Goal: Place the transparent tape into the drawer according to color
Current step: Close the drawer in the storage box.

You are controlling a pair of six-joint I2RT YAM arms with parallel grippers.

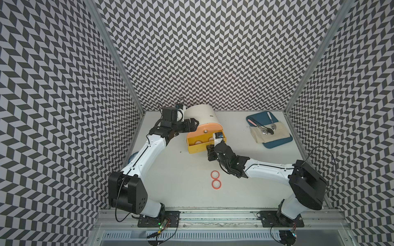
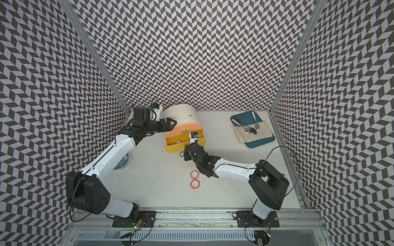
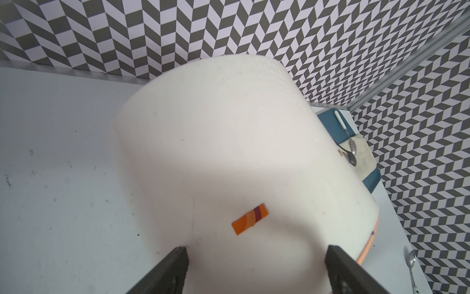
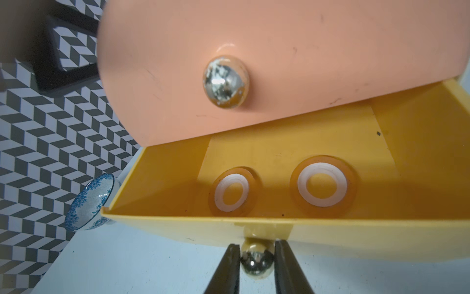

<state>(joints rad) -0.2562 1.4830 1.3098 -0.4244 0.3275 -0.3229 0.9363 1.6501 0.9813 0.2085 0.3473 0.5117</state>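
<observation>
Right gripper [image 4: 257, 244] pinched on yellow drawer [image 4: 178, 229] knob [image 4: 257, 266], both yellow rolls [image 4: 231, 189] [image 4: 322, 184] in. Left gripper [image 3: 256, 250] spread wide at cabinet [image 3: 216, 140]. Likely closing: push straight along slide, no twist.

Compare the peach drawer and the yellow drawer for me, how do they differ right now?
The peach drawer is shut; the yellow drawer below it is pulled out. The yellow drawer shows two yellow-orange tape rolls lying flat; the peach drawer's inside is hidden. The right pincer grips the yellow drawer's knob; the peach drawer's knob is free. Both knobs are small, round and metal.
</observation>
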